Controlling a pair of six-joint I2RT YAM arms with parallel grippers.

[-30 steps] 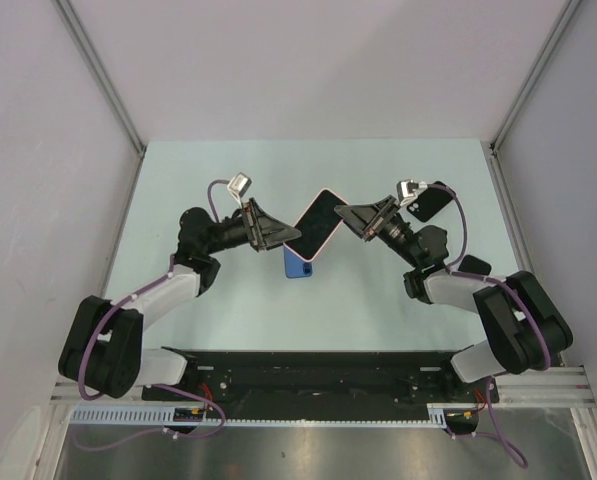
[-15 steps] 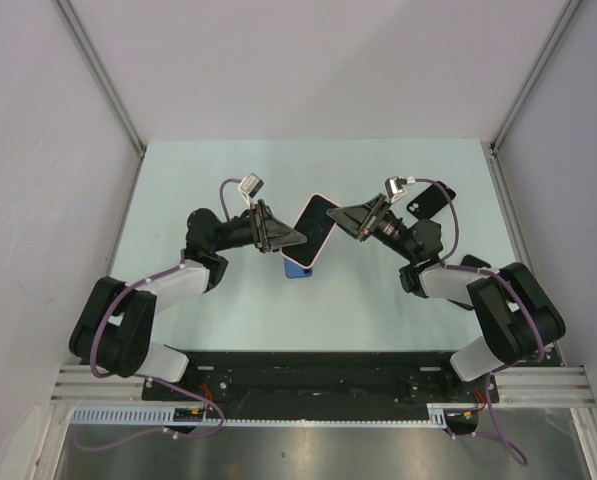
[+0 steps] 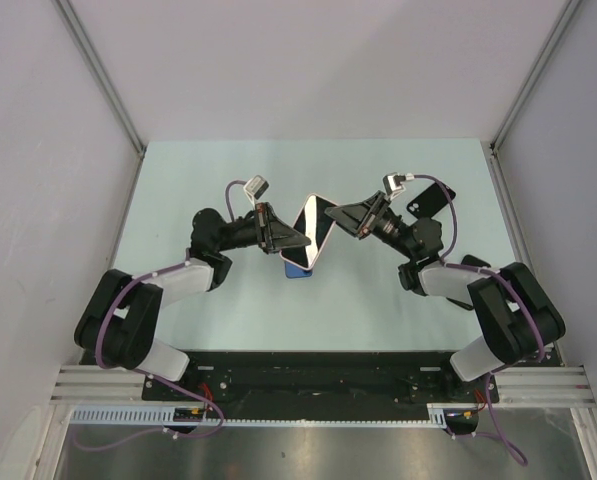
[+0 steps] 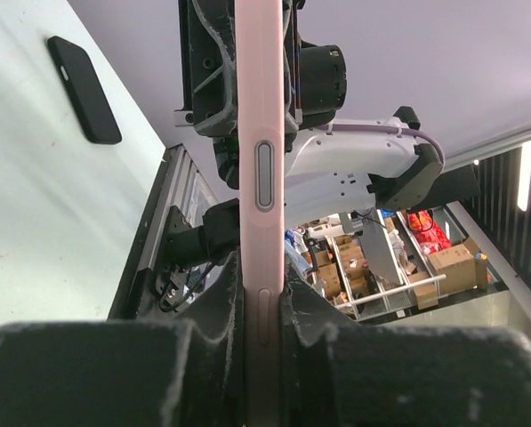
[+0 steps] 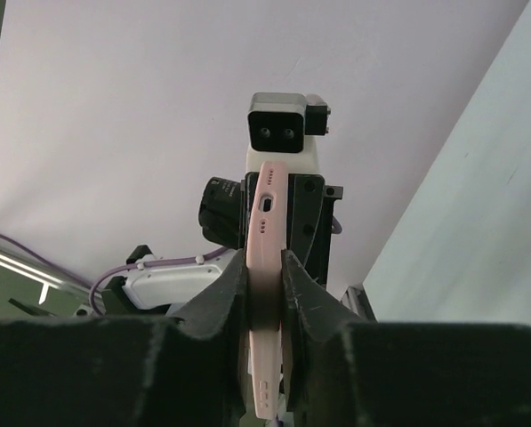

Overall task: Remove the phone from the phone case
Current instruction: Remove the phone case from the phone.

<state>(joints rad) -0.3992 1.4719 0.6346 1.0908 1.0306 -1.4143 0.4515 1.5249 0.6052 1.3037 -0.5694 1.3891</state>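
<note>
Both arms are on the phone in a pale pink case (image 3: 316,228), which I see held tilted between them over the middle of the pale green table (image 3: 178,180). The left gripper (image 3: 300,243) pinches its lower end, with the fingers (image 4: 309,307) pressed on front and back faces; in the left wrist view the case's side button sits just above the grip. The right gripper (image 3: 336,213) is around the opposite end, jaws just loosening on both faces, with the port edge (image 5: 267,209) sticking out past the fingertips. The phone is not out of the case yet. A flat blue slab (image 3: 296,268) lies on the table right under the held phone, partly hidden. A black flat rectangular case-like piece (image 3: 425,203) lies by the right arm.
</note>
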